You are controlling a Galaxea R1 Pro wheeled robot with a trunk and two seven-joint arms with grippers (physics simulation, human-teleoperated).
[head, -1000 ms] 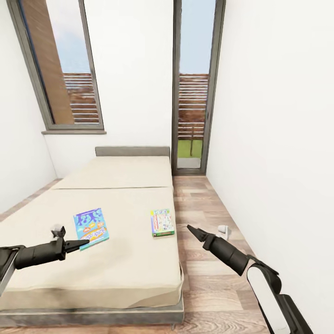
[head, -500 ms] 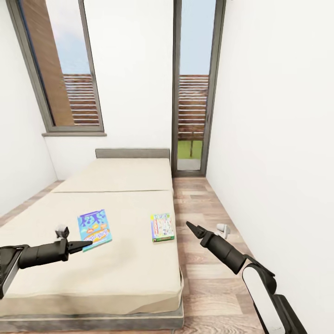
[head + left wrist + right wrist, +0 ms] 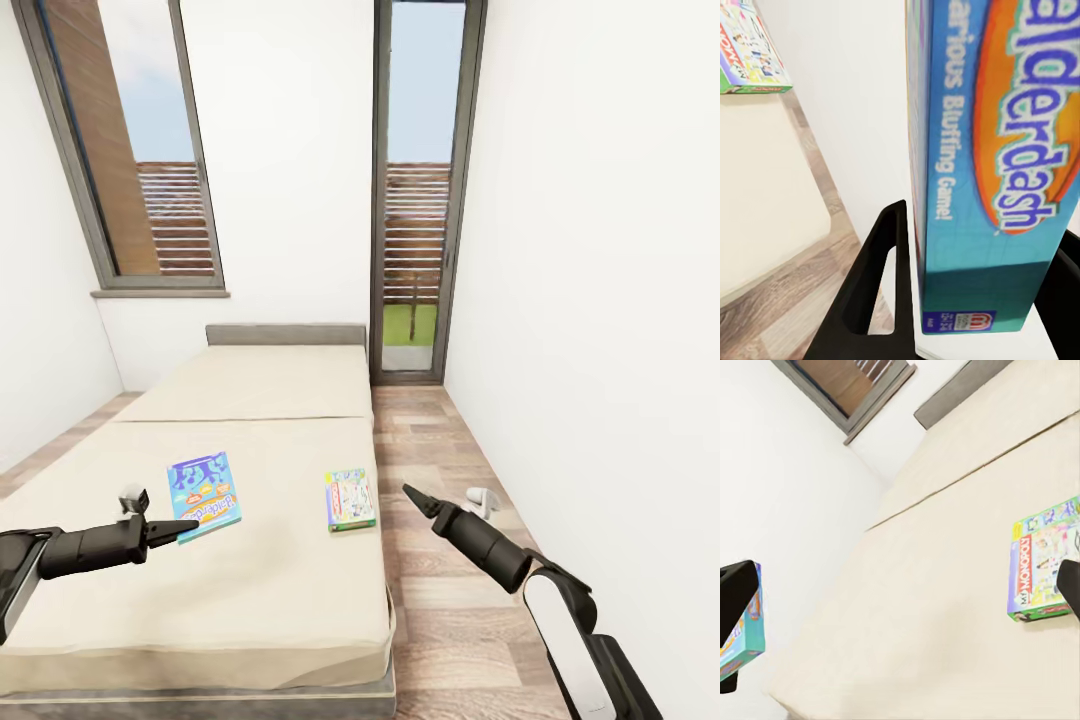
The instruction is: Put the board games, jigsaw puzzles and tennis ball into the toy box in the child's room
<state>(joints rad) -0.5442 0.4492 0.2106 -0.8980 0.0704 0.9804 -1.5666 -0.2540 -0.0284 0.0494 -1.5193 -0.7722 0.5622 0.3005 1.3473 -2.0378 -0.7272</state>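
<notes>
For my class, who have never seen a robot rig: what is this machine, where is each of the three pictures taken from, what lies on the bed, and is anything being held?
It is a simulated two-armed robot. The head view looks down over both dark arms onto a bed. The other two pictures come from cameras beside each claw. On the mattress lie two board games: a blue and orange box and a green-edged box. The left claw is at the blue box's near edge; its wrist camera shows that box between the fingers, though a firm grip cannot be confirmed. The right claw hangs beside the bed over the wooden floor, holding nothing, fingertips wide apart.
</notes>
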